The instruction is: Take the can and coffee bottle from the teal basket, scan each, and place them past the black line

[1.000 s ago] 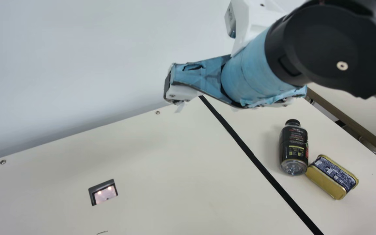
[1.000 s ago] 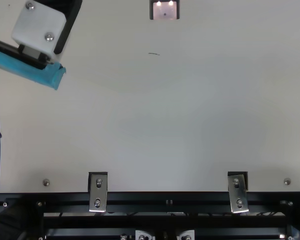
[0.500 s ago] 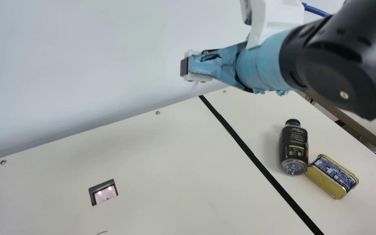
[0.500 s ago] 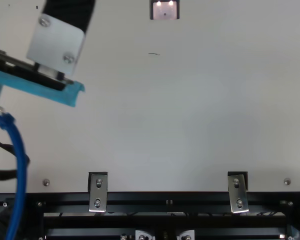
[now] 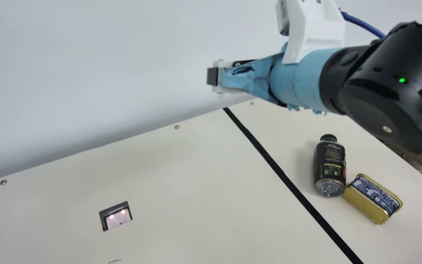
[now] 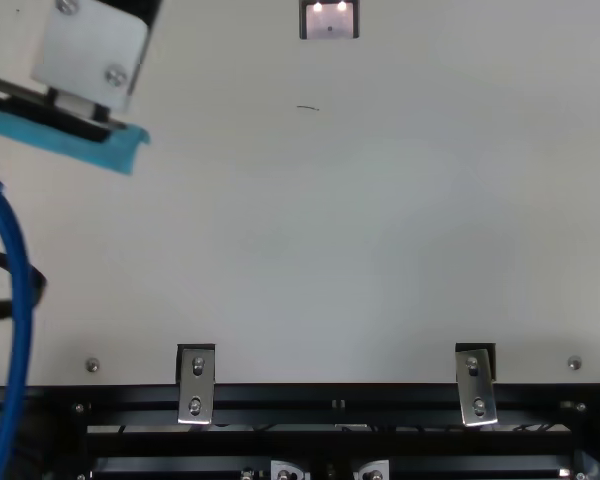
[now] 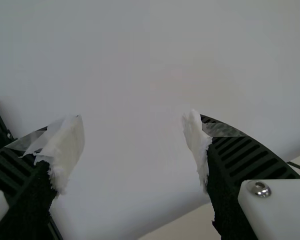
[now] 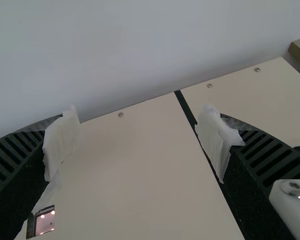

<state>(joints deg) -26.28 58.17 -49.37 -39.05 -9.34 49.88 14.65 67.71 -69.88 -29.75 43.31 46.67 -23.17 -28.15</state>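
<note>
1. My right gripper (image 5: 213, 76): raised and empty, seen in the main view against the pale wall (image 5: 86, 55). Its two ribbed fingers stand wide apart, white padding (image 8: 62, 142) on their inner faces.
2. My left gripper (image 6: 90, 60): partly in frame at the upper left of the top view. Its wrist view finds the fingers well apart, likewise padded in white, nothing between them, wall beyond.
3. Coffee bottle (image 5: 329, 165): located past the black line (image 5: 284, 176), on its side on the cream table (image 5: 181, 190). Cap points towards the wall end, clear base towards my neck camera. Dark label, in order as far as visible.
4. Can (image 5: 372, 198): an oblong gold tin, also past the black line, resting just beside the bottle's base. Its blue printed side faces up. Whether tin and bottle actually touch, I cannot tell.
5. Scanner (image 5: 115, 216): set into the table on the other side of the black line from both goods. Window lit, two bright spots noted.
6. Table surface: a short dark mark (image 6: 308, 107) near the scanner; screw heads (image 5: 177, 127) along the wall edge.
7. Near edge: two slotted metal brackets (image 6: 196, 385) fixed at the black frame (image 6: 330, 397). A blue cable (image 6: 18, 290) curves down the left side of the top view.
</note>
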